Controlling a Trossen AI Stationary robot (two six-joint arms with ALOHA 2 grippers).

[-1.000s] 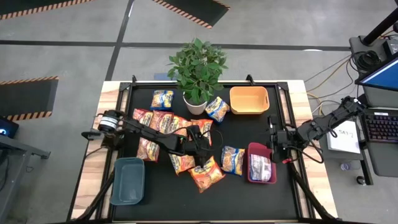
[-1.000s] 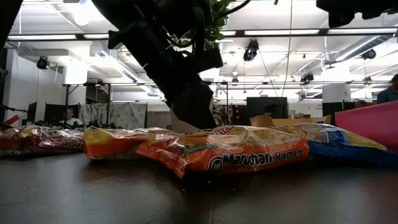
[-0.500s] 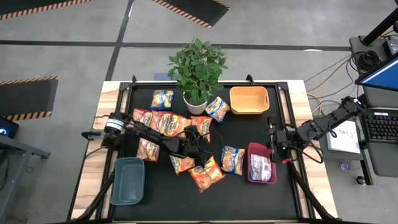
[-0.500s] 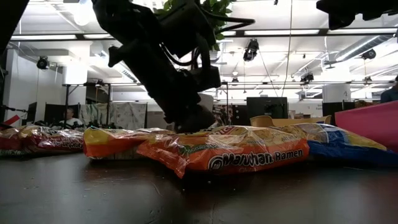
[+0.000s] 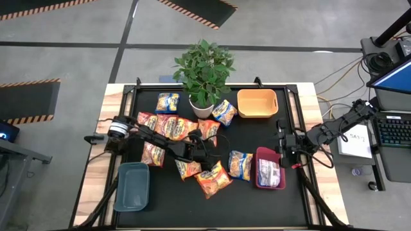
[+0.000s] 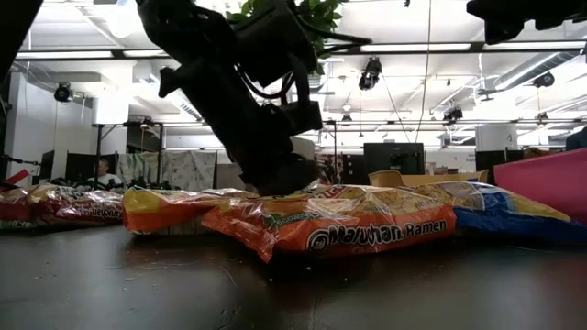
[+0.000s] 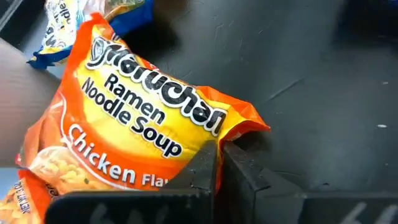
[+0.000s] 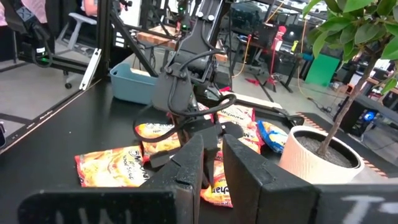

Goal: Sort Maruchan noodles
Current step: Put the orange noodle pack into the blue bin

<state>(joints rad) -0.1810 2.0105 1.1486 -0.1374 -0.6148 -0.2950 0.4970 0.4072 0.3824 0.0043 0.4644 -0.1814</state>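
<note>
Your left gripper (image 5: 204, 159) sits at the centre of the high view, fingers (image 7: 205, 171) pinched tight on the edge of the orange chicken packet (image 7: 134, 134). That packet (image 5: 212, 178) lies just below centre. Your right gripper (image 5: 281, 146) waits at right, nearly closed, empty, above the red bin (image 5: 270, 168).

We were in a robotics lab or workshop: hazard-striped floor mats (image 5: 196, 8) lay on bare concrete, cables (image 5: 334, 80) trailed to a laptop (image 5: 392, 86) beside the surface, and rows of ceiling strip lights (image 6: 404, 48) hung over workbenches behind.
</note>
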